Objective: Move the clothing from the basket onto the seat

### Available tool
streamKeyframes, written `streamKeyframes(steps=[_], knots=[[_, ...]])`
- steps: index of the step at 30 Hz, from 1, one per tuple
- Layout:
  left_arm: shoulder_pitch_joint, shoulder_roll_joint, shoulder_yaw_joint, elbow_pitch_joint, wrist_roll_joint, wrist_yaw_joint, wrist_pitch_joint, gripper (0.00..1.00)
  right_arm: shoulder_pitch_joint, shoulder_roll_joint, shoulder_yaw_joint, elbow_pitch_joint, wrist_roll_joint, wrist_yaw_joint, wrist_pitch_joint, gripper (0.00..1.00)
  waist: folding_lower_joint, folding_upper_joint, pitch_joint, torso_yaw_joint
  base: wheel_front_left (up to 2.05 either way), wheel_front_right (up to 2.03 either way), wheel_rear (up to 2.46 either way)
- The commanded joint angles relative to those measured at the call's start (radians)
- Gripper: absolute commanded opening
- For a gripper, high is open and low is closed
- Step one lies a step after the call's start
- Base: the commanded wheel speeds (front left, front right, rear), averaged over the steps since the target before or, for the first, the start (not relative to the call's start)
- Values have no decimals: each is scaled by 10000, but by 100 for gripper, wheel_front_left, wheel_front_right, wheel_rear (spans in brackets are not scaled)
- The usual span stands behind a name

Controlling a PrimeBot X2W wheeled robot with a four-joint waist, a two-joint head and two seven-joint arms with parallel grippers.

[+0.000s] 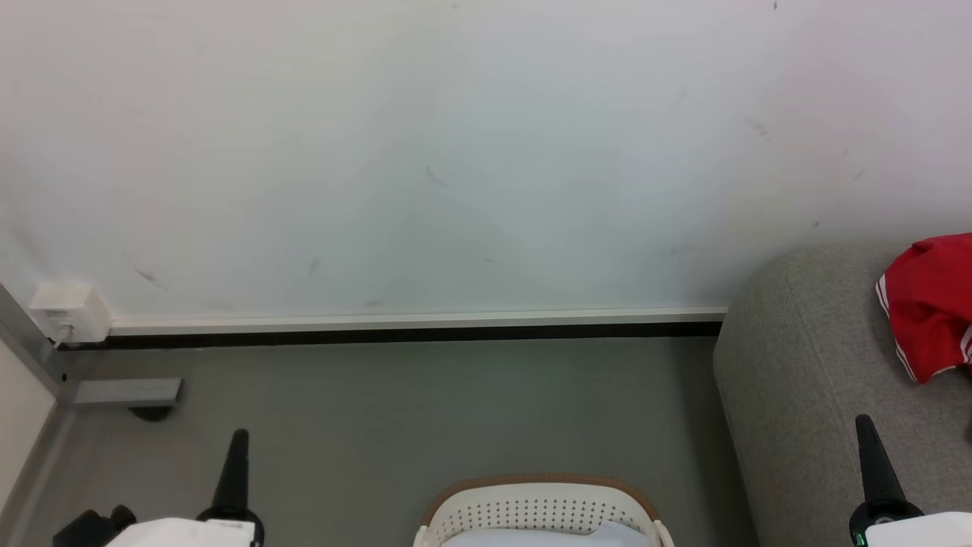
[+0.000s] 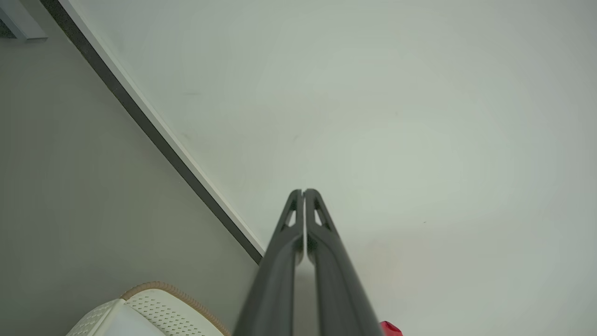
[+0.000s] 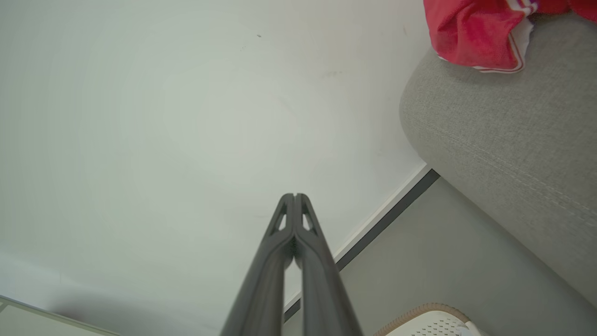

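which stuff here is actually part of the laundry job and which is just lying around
Part of the job:
grey sofa
red clothing, lying on it
cream basket, on the floor
left hand and right hand, both shut, holding nothing

Just there:
white wall box
grey bar, low by the wall
skirting board

Bright, even, diffuse light; soft shadow beside the seat (image 1: pixel 797 365); wrist-view corners slightly dimmer.
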Motion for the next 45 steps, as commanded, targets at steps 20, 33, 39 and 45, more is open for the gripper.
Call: streamKeyframes(steps=[20, 33, 39, 45], knots=[[-275, 101, 140, -317, -2116, 0, 535, 0, -397, 73, -293, 94, 1846, -14, 475, 0, -1, -1, 100, 18, 0, 0, 0], [-312, 109, 193, -423, -3147, 6, 828, 0, -500, 119, -406, 172, 2832, -16, 690, 0, -1, -1, 165, 29, 0, 0, 0], [-333, 114, 216, -469, -3590, 10, 953, 0, -538, 132, -452, 204, 3250, -17, 789, 0, -1, -1, 195, 34, 0, 0, 0], [-349, 115, 236, -513, -4064, 13, 1063, 0, -596, 148, -497, 238, 3633, -18, 874, 0, -1, -1, 225, 39, 0, 0, 0]])
